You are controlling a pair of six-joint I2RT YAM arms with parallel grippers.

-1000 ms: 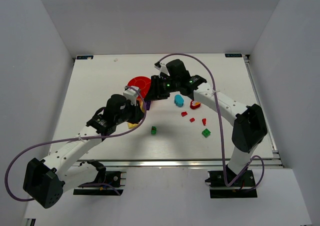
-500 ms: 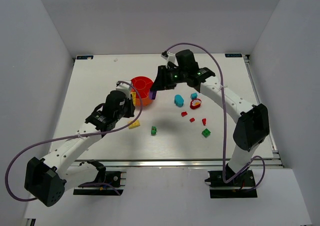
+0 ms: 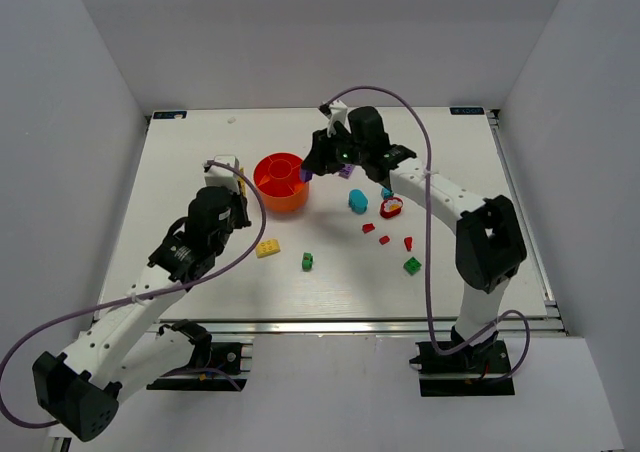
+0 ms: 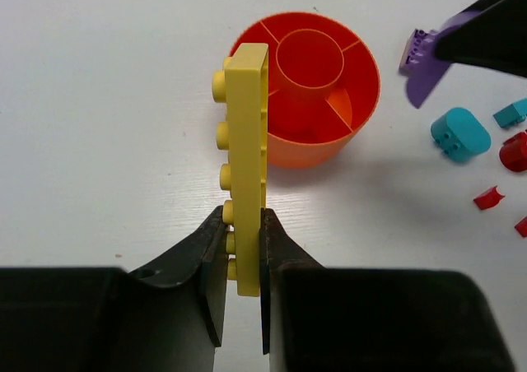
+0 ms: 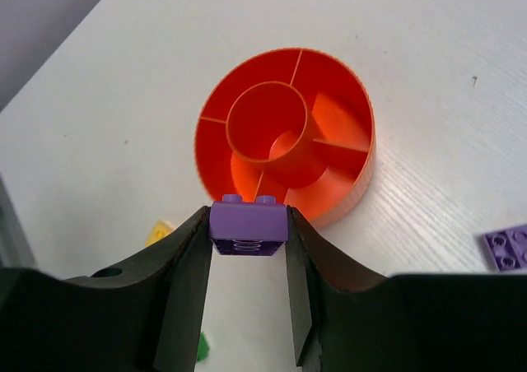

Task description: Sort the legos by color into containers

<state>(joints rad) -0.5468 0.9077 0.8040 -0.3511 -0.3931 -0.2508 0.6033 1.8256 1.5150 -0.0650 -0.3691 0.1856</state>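
Observation:
The round orange tub [image 3: 282, 196] [image 4: 313, 151] [image 5: 354, 183] stands mid-table; the compartments that show hold nothing. My left gripper [image 3: 228, 176] [image 4: 244, 248] hovers to the tub's left, shut on a long yellow lego plate [image 4: 245, 141] held on edge. My right gripper [image 3: 312, 167] [image 5: 249, 234] hangs at the tub's right rim, shut on a purple brick [image 5: 249, 224] [image 4: 422, 55]. Loose on the table lie a purple plate [image 3: 346, 171] [image 5: 510, 247], a teal piece [image 3: 357, 200] [image 4: 459, 134], a yellow brick [image 3: 267, 249] and a green brick [image 3: 308, 261].
Right of the tub lie a red-and-white piece [image 3: 391, 209], three small red pieces [image 3: 384, 240], a small teal piece [image 3: 387, 192] and a second green brick [image 3: 412, 265]. White walls enclose the table on three sides.
My left arm has drawn back to the left and up off the tub, carrying the yellow plate. My right gripper has moved toward the far side with the purple brick, uncovering the tub.

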